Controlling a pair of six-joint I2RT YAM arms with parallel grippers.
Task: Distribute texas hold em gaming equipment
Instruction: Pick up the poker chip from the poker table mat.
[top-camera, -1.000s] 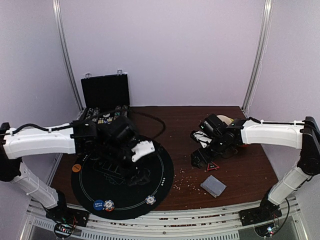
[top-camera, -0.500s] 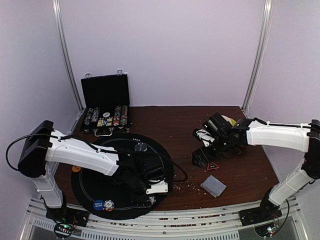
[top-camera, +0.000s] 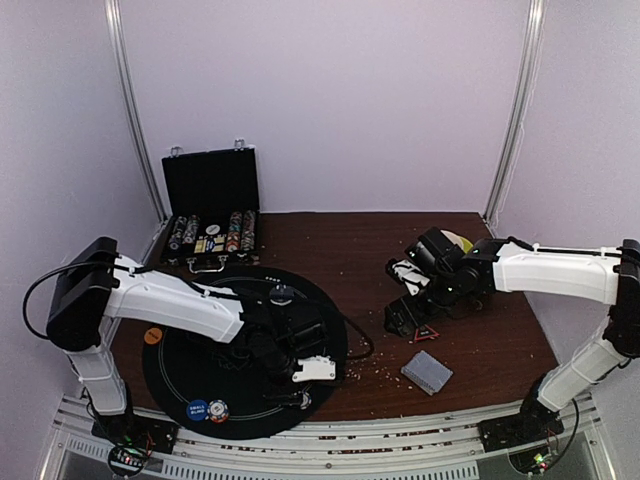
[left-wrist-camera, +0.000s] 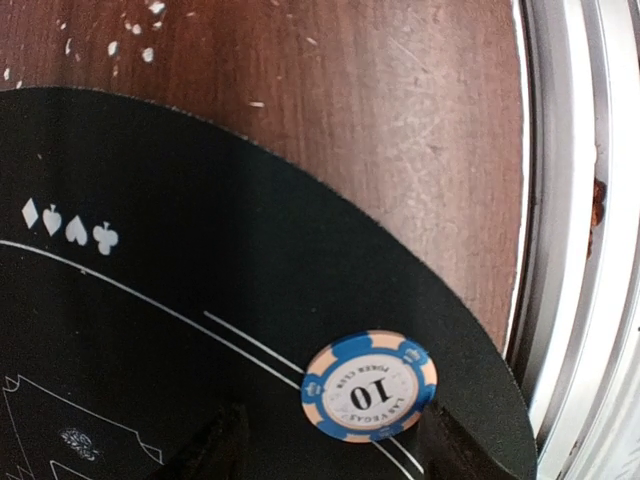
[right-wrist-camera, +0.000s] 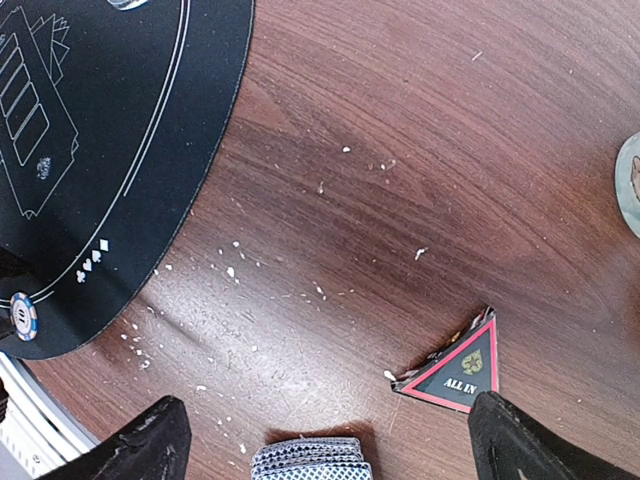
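At the near right rim of the round black mat (left-wrist-camera: 150, 330), the left gripper (left-wrist-camera: 332, 425) hangs low, fingers (left-wrist-camera: 455, 450) apart and unclenched, straddling a blue-and-white chip (left-wrist-camera: 370, 387) lying flat on the mat. Likely step: picking this chip up. Next, the fingers must close squarely on its edges.

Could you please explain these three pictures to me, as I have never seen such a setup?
Two white robot arms, left and right, work at a brown wooden table. One picture looks down from above; the others come from wrist cameras. On the table: a round black felt mat, an open black case, a black-and-red triangular marker and a grey-blue card deck. The left gripper's open jaws flank a blue-and-cream chip on the mat; the right gripper hangs open near the deck. Nothing is held.
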